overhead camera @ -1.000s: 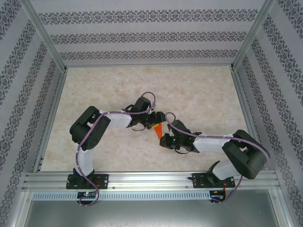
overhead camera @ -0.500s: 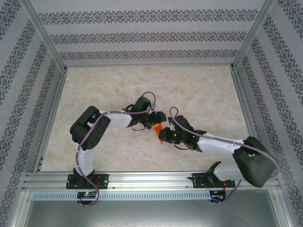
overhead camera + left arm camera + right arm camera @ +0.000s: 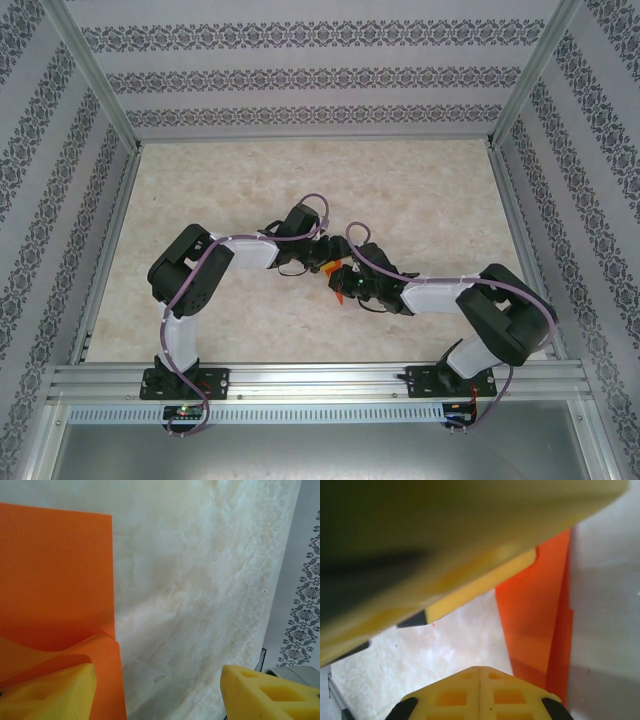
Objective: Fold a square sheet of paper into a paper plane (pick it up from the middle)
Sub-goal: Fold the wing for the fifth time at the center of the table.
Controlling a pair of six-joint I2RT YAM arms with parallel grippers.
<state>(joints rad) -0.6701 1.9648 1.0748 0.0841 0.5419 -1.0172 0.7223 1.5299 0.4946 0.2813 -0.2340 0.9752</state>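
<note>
Item: orange sheet, partly folded, on the table between your arms; left gripper wide, one pad on it; right gripper closed beside the fold; you're apparently mid-crease, so press that edge flat next without shifting it.

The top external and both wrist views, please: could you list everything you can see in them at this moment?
sheet of paper: one, bright orange, partly folded, on the table between the grippers
table: one, marbled beige, centre of the enclosure
walls: three, white with grey patterned bands, left, back and right of the table
frame rail: one, silver, near edge, carrying both arm bases
left gripper: one, yellow fingers, open, one finger over the paper's folded edge
right gripper: one, yellow fingers, shut, beside the paper
</note>
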